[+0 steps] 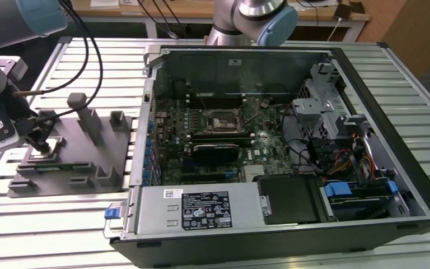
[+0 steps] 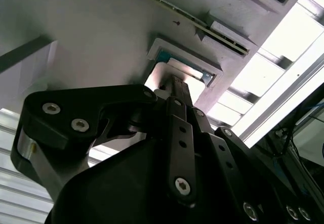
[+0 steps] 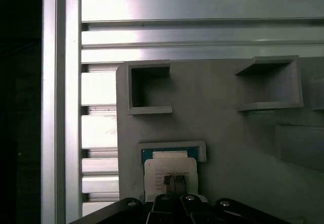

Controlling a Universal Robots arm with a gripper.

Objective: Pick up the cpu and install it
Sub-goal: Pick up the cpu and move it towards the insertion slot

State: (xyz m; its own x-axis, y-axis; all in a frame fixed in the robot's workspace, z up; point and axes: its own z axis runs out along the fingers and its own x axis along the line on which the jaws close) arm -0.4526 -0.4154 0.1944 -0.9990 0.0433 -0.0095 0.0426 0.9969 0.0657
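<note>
Grey moulded tray (image 1: 60, 178) lies on the slatted aluminium table (image 1: 51, 230) at the exterior view's left, well apart from the socket (image 1: 224, 120) on the motherboard inside the open computer case (image 1: 237, 73). The cpu (image 3: 159, 166) lies flat in a shallow, rimmed square recess of that tray, with its pale top facing up and a strip of blue-green showing along one edge.

The pincer (image 3: 173, 179) stands straight over the chip. Its two thin black fingertips (image 3: 167, 181) are drawn narrow, with only a sliver between them, and meet the middle of the metal top. They do not span the chip's edges. In the second wrist view the pincer (image 2: 171, 85) reaches the cpu (image 2: 183, 70) inside its recess. Two empty square pockets of the tray (image 3: 217, 133) sit nearby.
</note>
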